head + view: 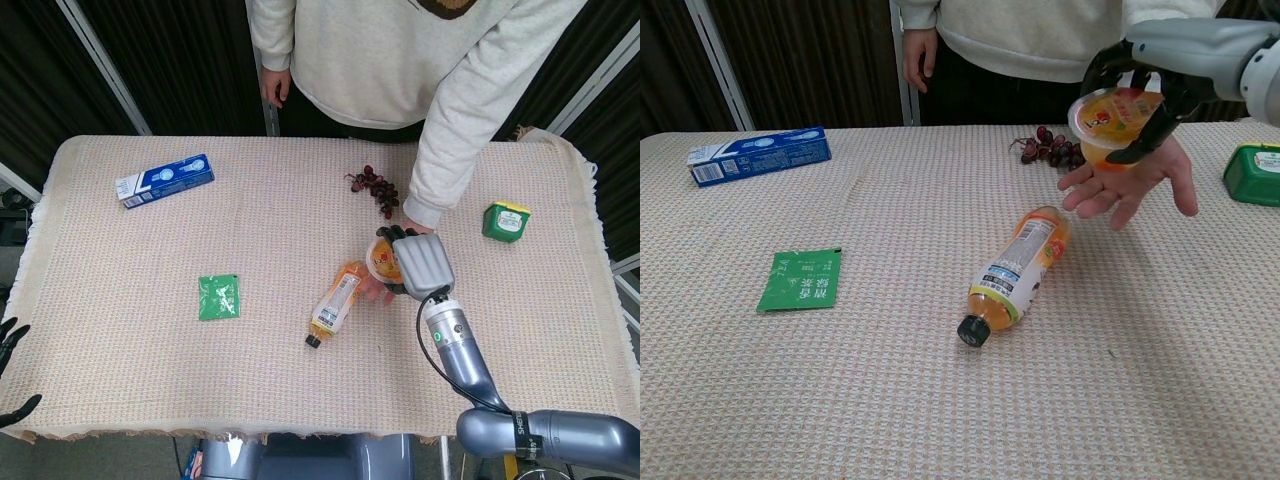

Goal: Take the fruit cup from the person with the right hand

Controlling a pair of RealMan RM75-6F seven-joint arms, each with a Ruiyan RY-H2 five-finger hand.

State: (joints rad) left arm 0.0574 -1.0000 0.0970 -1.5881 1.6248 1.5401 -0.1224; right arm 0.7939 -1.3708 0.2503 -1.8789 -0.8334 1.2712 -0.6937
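My right hand grips the clear fruit cup of orange fruit, tilted, lifted just above the person's open palm. Their hand stays flat beneath the cup, palm up, at the right of the table. In the head view my hand covers only the right part of the cup. My left hand shows only at the lower left edge of the head view, fingers apart and holding nothing.
An orange juice bottle lies on its side mid-table, close under the cup. Grapes sit behind it. A green tub stands far right, a green sachet left, a blue box far left.
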